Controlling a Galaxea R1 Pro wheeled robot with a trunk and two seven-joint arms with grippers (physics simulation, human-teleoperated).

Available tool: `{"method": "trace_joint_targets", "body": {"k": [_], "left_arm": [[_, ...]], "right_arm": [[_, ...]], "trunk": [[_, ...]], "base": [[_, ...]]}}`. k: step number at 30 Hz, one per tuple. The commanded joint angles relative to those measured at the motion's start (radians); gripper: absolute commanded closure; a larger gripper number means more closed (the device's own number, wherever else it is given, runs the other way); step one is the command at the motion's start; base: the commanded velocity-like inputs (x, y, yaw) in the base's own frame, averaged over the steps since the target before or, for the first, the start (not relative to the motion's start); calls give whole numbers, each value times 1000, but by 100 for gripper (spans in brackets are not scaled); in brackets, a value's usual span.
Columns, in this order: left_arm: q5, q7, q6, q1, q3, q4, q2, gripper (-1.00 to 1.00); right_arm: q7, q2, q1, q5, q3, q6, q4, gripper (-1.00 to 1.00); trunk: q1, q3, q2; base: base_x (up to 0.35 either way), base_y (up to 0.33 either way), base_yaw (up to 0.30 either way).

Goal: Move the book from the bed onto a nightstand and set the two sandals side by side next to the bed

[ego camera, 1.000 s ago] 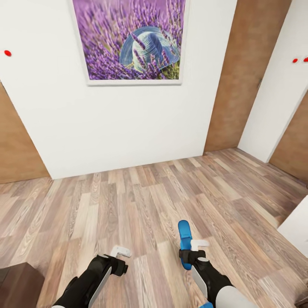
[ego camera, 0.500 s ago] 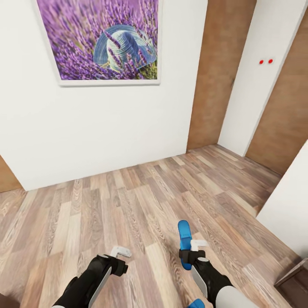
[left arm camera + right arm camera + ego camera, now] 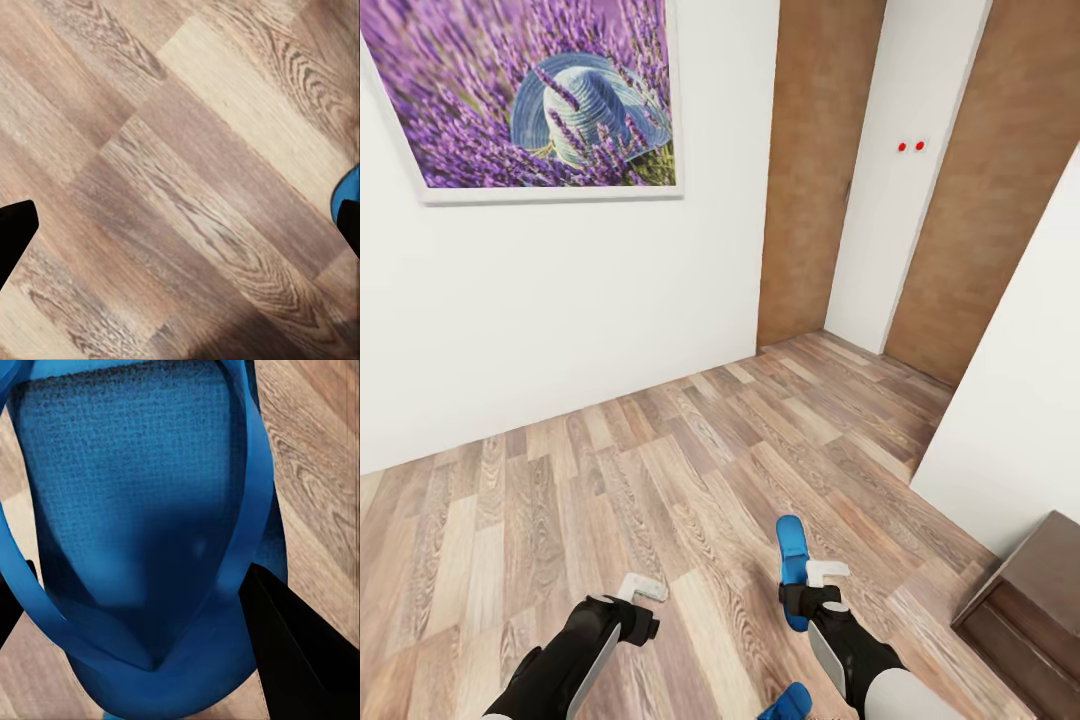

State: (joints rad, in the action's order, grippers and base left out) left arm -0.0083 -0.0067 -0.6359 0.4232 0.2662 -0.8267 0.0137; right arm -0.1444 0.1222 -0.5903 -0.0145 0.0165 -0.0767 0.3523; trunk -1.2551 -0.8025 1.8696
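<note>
The right end effector (image 3: 805, 597) is gripping a bright blue sandal (image 3: 792, 570), its fingers closing on the sole. The sandal is flat and narrow with a rounded end, and in the right wrist view its footbed (image 3: 127, 487) is looking finely woven under smooth straps. It is hanging above the floor (image 3: 660, 480), its long axis running away from the robot toward the picture (image 3: 525, 95) wall. A second blue sandal (image 3: 788, 704) is lying on the floor just behind the first one, farther from that wall. The left end effector (image 3: 643, 595) is carrying nothing, its fingers spread apart over the planks. The floor is light wood plank with strong grain; the walls are plain white, with tan wooden doors (image 3: 815, 170) beside the lavender picture. A dark brown cabinet (image 3: 1025, 605) is standing to the right of the held sandal.
</note>
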Motion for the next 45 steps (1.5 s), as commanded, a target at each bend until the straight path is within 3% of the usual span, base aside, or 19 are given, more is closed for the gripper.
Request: {"method": "trace_joint_targets", "body": {"k": [1, 26, 45], "left_arm": [[-1, -1, -5, 0, 1, -2, 0, -100], [1, -4, -6, 0, 1, -2, -1, -100], [3, -6, -17, 0, 1, -4, -2, -100]], "right_arm": [[-3, 1, 0, 1, 2, -6, 2, 100], [3, -3, 0, 2, 5, -6, 2, 100], [5, -4, 0, 2, 6, -5, 1, 100]], "trunk": [[0, -1, 0], [0, -1, 0], [0, -1, 0]], "base": [[0, 0, -277], [0, 2, -273], [0, 109, -252]]}}
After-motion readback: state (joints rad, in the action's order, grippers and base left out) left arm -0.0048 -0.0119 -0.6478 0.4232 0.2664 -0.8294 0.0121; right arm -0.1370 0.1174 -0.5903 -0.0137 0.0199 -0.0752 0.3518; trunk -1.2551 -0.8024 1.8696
